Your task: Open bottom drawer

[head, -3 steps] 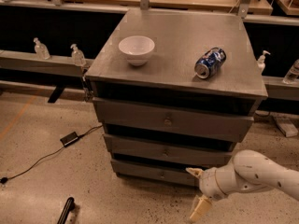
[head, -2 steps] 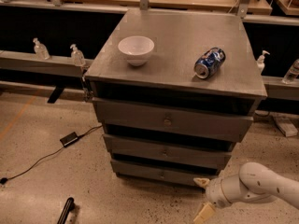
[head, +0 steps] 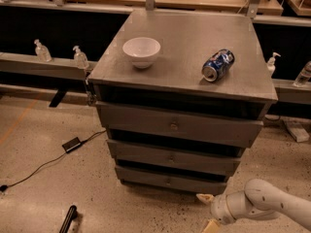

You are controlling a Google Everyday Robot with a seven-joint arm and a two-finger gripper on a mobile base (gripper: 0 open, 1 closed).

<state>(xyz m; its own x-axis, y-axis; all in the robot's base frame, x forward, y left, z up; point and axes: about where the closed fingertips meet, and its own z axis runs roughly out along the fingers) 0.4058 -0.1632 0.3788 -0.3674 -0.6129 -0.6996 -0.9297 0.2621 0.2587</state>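
The grey cabinet [head: 184, 76] has three drawer fronts, all shut. The bottom drawer [head: 146, 175] is the lowest and slimmest, with a small round knob [head: 168, 181] at its centre. My gripper [head: 207, 211] is at the lower right, low over the floor, just in front of and below the bottom drawer's right end. It is open and empty, with one tan fingertip [head: 204, 197] near the drawer's lower right corner and the other at the picture's bottom edge. It is right of the knob and not touching it.
A white bowl [head: 141, 51] and a blue can [head: 218, 65] lying on its side rest on the cabinet top. A black power brick [head: 71, 144] with a cable lies on the floor at left. A black object [head: 68, 219] lies at the lower left. Bottles [head: 80, 57] stand on the back ledge.
My gripper and arm have moved down and slightly right, away from the bottom drawer's front toward the floor. The drawers have not moved.
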